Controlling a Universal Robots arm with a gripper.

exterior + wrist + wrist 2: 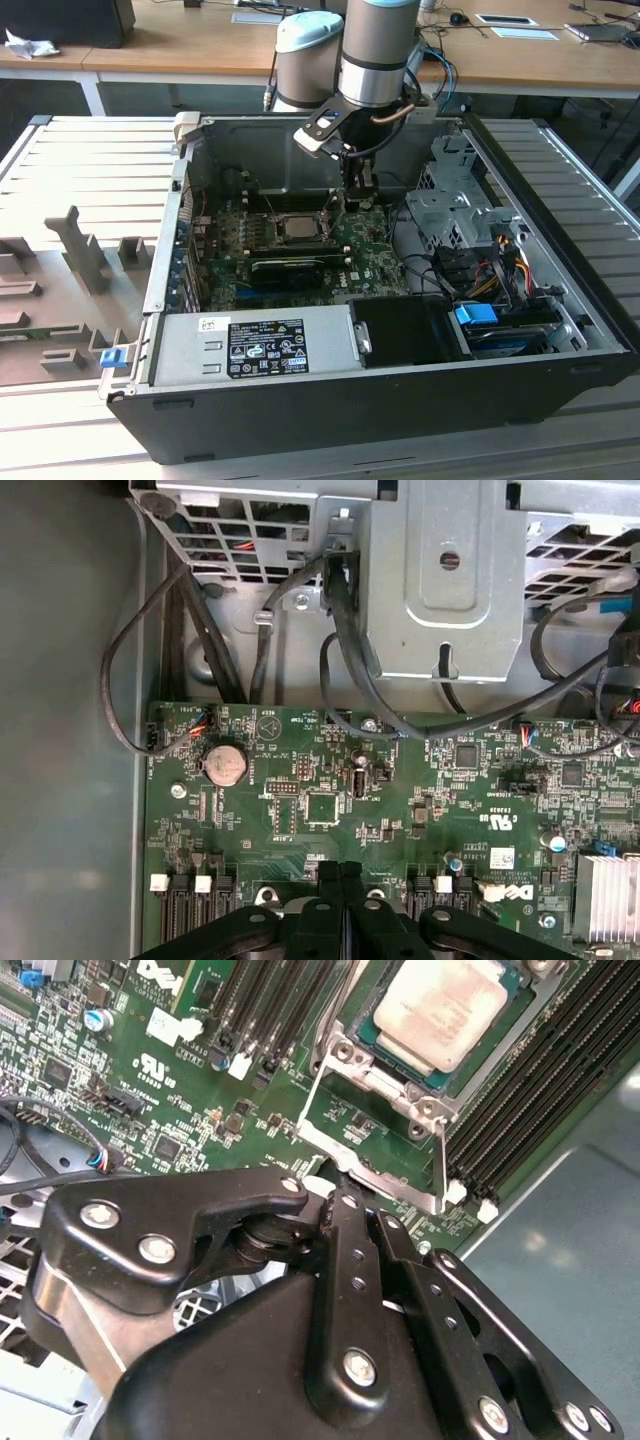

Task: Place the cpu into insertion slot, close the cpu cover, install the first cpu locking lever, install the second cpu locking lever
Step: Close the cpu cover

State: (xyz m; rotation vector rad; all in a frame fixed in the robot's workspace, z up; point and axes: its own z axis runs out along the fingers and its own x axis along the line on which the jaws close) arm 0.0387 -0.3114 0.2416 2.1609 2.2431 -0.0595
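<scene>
The cpu [440,1005] is lying flat and face up inside the insertion slot [345,1052], on the green motherboard [330,770] in the open computer case [300,420]. The cpu cover [492,1058] seems to be lying down around the chip's rim, though I cannot tell whether it is fully seated. Two wire locking levers [441,1160] are running out from the insertion slot, one from its far left corner and the other from its right side, toward the hand, and look unlatched.

The hand [360,192] is hovering low just beside the insertion slot, on the side facing the drive cage [450,205]. Its fingers [330,880] are pressing together. No part is showing between them, and I cannot tell whether they are nipping a lever wire.

Judging the risks, the closed fingertips are sitting very close to the nearer lever's end and the small board parts beside the insertion slot. A push slightly off the wire could slip and strike those parts, or bend the lever sideways. If the cover is resting unevenly, forcing a lever down could press the chip crooked into the insertion slot. The loose cables [340,650] on the drive-cage side of the insertion slot are also lying near the arm and could snag.

The chip is square, so it has no real long axis. Its pale metal face is pointing straight up, and its edges are lining up with the insertion slot's rim and the black memory slots [540,1110] alongside.
</scene>
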